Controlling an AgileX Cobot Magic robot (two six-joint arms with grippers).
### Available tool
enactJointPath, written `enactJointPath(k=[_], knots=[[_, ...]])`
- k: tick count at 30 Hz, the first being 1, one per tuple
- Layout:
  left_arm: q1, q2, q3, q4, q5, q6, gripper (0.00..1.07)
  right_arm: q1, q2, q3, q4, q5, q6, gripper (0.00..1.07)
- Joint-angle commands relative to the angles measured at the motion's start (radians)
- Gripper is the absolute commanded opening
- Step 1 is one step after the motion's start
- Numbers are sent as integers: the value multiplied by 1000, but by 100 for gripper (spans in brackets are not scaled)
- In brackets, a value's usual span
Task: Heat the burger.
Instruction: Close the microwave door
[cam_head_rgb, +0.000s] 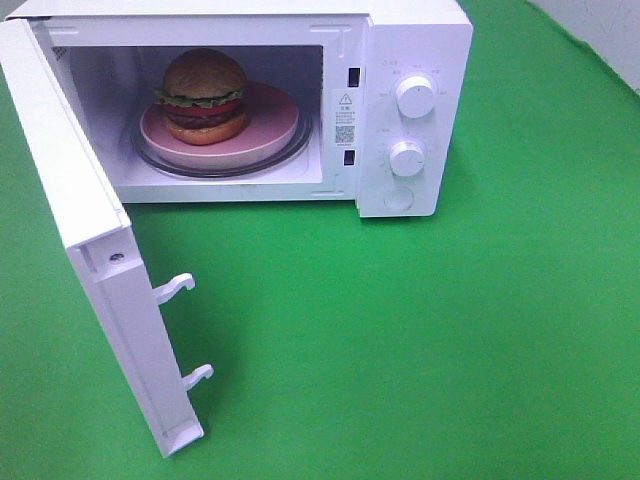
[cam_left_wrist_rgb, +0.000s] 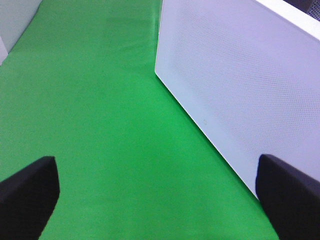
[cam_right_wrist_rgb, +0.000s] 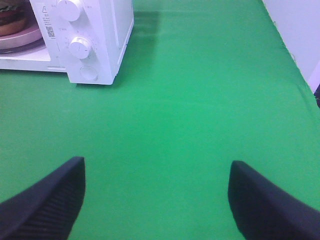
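The burger (cam_head_rgb: 204, 96) sits on a pink plate (cam_head_rgb: 270, 128) on the glass turntable inside the white microwave (cam_head_rgb: 415, 40). The microwave door (cam_head_rgb: 90, 240) stands wide open toward the front left. Neither gripper shows in the exterior high view. My left gripper (cam_left_wrist_rgb: 157, 192) is open and empty over the green cloth, next to the door's outer face (cam_left_wrist_rgb: 240, 85). My right gripper (cam_right_wrist_rgb: 156, 200) is open and empty over the cloth, in front and to the right of the microwave (cam_right_wrist_rgb: 105, 40). A sliver of the burger (cam_right_wrist_rgb: 11, 19) shows in the right wrist view.
The microwave has two white knobs (cam_head_rgb: 414, 97) (cam_head_rgb: 407, 158) and a round button (cam_head_rgb: 398, 199) on its right panel. Two door latch hooks (cam_head_rgb: 175, 288) stick out from the door edge. Green cloth (cam_head_rgb: 420, 340) covers the table. A white wall (cam_right_wrist_rgb: 300, 35) runs along the right.
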Motion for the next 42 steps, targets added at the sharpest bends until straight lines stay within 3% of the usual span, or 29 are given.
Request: enactJointPath(k=[1, 42], knots=[[2, -17, -1, -1, -7, 1, 100, -7, -28, 1, 4, -1, 6, 76], [2, -16, -1, -1, -7, 1, 100, -7, -28, 1, 4, -1, 5, 76]])
